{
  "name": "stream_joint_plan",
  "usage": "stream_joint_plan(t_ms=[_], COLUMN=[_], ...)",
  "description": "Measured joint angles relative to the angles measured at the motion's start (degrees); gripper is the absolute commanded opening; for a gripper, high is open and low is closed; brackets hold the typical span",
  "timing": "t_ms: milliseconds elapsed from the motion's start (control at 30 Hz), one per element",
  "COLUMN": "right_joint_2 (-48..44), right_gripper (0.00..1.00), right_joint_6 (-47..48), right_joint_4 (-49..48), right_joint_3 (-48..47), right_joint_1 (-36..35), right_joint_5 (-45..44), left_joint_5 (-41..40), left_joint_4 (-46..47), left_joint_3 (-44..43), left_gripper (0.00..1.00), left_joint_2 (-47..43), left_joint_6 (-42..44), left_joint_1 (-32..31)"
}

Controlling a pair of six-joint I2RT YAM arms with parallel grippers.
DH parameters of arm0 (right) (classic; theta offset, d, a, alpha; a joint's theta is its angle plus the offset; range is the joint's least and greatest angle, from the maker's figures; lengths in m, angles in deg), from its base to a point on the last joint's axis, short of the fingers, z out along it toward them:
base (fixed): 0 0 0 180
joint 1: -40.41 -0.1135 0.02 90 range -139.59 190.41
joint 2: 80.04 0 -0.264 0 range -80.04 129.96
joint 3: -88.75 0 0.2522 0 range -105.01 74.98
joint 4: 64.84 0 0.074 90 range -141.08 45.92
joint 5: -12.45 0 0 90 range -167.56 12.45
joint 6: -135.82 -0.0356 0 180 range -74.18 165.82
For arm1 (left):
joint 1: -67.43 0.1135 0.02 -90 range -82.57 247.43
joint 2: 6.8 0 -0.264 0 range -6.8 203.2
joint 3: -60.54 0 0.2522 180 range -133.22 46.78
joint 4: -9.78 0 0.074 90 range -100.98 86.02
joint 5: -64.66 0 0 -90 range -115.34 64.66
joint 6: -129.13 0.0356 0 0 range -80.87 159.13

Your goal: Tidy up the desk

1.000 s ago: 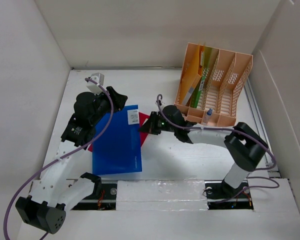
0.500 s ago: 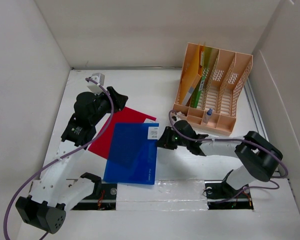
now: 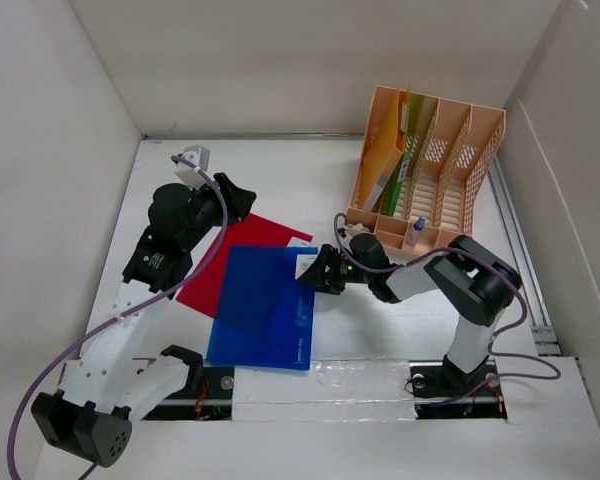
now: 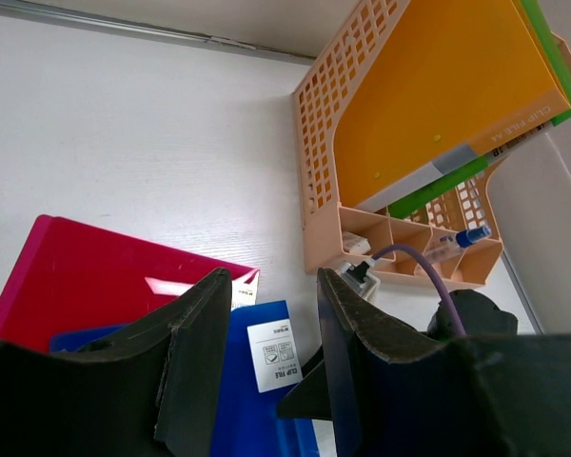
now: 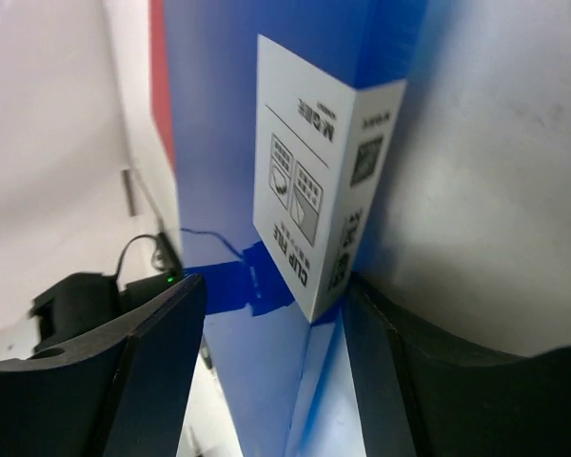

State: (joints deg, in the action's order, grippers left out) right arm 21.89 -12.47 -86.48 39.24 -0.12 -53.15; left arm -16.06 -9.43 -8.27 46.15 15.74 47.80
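From above, we see the desk (image 3: pixel 280 180) partly sorted. The peach file rack (image 3: pixel 442 238) stands toward its 1 o'clock corner with some things already filed, while a blue folder (image 3: pixel 265 310) and a red folder (image 3: pixel 270 232) lie flat on the open surface, off toward 7 o'clock of the rack, and the blue one overlaps the red one's 5 o'clock part. The right gripper (image 3: pixel 313 277) sits at the blue folder's 2 o'clock corner, and the left gripper (image 3: pixel 242 198) hangs near the red folder's 12 o'clock corner. In the left wrist view, that gripper's fingers (image 4: pixel 195 352) stand apart with nothing between them, only desk and folders beyond. Past them, at 1 o'clock, the rack's end slot carries a yellow folder (image 4: pixel 438 105) with a green folder (image 4: pixel 563 57) behind it, and a blue-capped bottle (image 4: pixel 460 237) rests in a small front compartment. In the right wrist view, the fingers bracket the blue folder's corner where its white label (image 5: pixel 309 190) wraps the edge. One finger looks to touch the label and the other seems to stand off a little, so the folder is not pinched but merely straddled. We judge the job about halfway: the rack is stocked and its other slots look free, and the two flat folders have yet to be stood in it
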Motion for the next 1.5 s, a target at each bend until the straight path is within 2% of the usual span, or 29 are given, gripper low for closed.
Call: stream_joint_plan(t_ms=[133,267,300,367,400,500,600,700,867,1033,1167,1333,1467,1500], right_joint_2=[4.68,7.15,7.82,9.57,10.34,11.32,8.90,3.80,-11.17,-30.49,-42.18,-50.27,-55.25,-57.29], right_gripper=[0.64,0.59,0.49,0.37,0.23,0.00,0.00,0.00,0.00,0.00,0.00,0.00,0.00,0.00], right_joint_6=[-1.99,-2.80,-2.97,-3.43,-3.58,-4.79,-4.07,-1.51,6.51,18.47,25.20,32.26,38.18,38.51], right_joint_4=[-8.31,-12.33,-13.18,-14.53,-15.08,-15.06,-12.66,-6.12,9.18,22.21,24.68,24.76,24.26,24.17], right_joint_3=[-0.07,-0.20,-0.33,-0.72,-0.72,-0.74,-0.76,-1.09,-3.50,-10.51,-16.74,-22.21,-22.80,-22.80], right_joint_1=[0.90,1.11,1.11,1.03,1.03,1.03,0.37,-1.29,-4.68,-8.50,-8.70,-8.61,-8.59,-8.50], right_joint_5=[4.61,6.71,7.21,8.02,8.33,8.79,8.11,5.68,-2.08,-18.80,-33.46,-50.95,-64.46,-65.20], left_joint_5=[-0.04,-0.04,-0.04,-0.11,-0.11,-0.09,-0.11,-0.04,-0.07,-0.02,0.35,0.55,0.66,0.68], left_joint_4=[0.00,0.00,0.00,0.00,0.00,0.00,0.00,0.00,0.00,0.00,0.02,0.04,0.07,0.02], left_joint_3=[0.00,0.00,0.00,0.00,0.00,0.00,0.00,0.00,0.00,0.00,0.00,0.00,0.07,0.07], left_gripper=[0.37,0.37,0.37,0.37,0.37,0.37,0.37,0.37,0.37,0.37,0.37,0.37,0.37,0.37], left_joint_2=[0.26,0.57,0.63,0.63,0.63,0.63,0.61,0.61,0.44,-0.24,-1.01,-1.64,-1.86,-1.84], left_joint_6=[0.00,0.00,0.00,0.00,0.02,0.02,0.02,0.02,0.02,0.00,0.00,0.00,0.00,0.00], left_joint_1=[0.00,0.00,0.00,0.00,0.00,0.00,0.00,0.00,0.00,0.00,0.00,0.00,0.00,0.00])
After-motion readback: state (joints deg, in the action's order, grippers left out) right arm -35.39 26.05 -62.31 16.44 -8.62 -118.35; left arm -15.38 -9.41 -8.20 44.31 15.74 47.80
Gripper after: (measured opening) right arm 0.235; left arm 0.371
